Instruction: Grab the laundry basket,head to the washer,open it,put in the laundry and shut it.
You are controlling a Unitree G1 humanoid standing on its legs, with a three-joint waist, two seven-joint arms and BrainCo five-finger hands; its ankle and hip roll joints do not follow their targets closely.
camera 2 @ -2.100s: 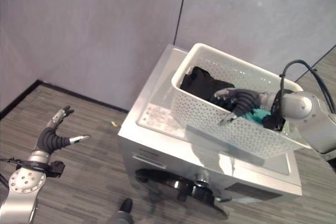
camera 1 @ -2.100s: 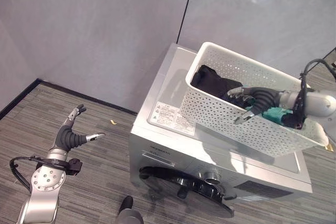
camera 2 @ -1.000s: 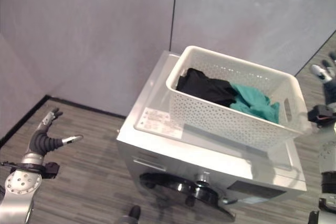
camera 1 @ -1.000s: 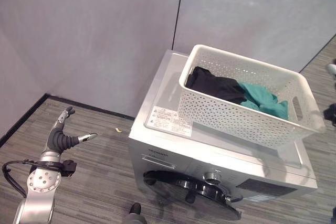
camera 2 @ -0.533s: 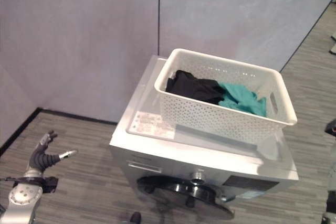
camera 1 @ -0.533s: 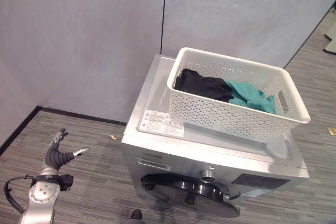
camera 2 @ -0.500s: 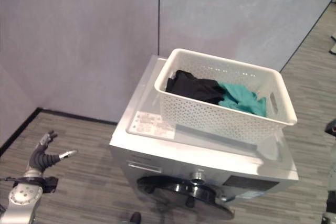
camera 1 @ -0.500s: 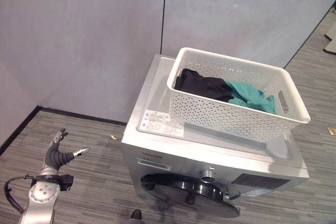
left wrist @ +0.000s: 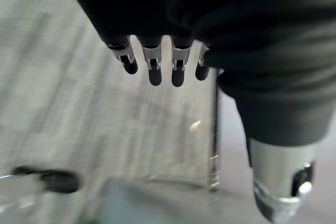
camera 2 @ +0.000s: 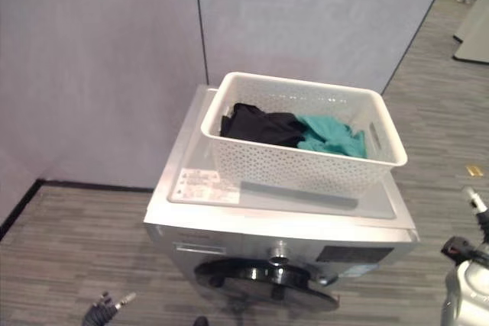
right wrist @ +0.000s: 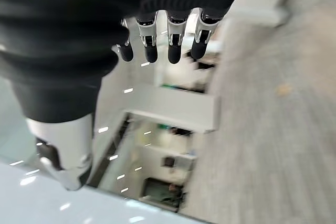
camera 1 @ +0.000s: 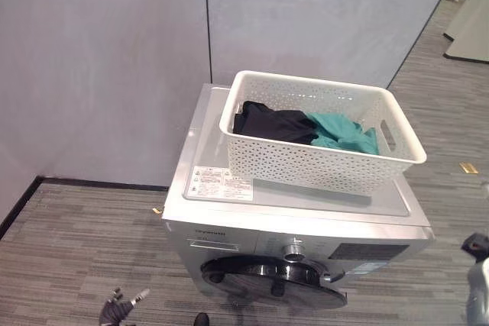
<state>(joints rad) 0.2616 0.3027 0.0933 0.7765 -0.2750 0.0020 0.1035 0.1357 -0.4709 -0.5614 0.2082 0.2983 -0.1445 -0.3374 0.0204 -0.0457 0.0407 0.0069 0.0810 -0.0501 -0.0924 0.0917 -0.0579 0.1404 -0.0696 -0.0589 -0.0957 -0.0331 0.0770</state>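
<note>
Sitting square on the washer (camera 1: 298, 204), the basket (camera 1: 321, 166) is white and perforated, its long axis running side to side, a black garment (camera 1: 271, 124) and a teal one (camera 1: 340, 133) inside. The round door (camera 1: 267, 280) below looks partly open. Both hands are well off the basket: the left hand (left wrist: 157, 64) low and the right hand (right wrist: 163, 43) raised to about basket height, fingers straight and empty. Neither seems clearly nearer.

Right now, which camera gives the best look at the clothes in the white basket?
The left eye view: it looks down into the white basket on the washer, showing the black garment beside the teal one. The right eye view shows the same. The wrist views look along each robot hand at floor and walls.
</note>
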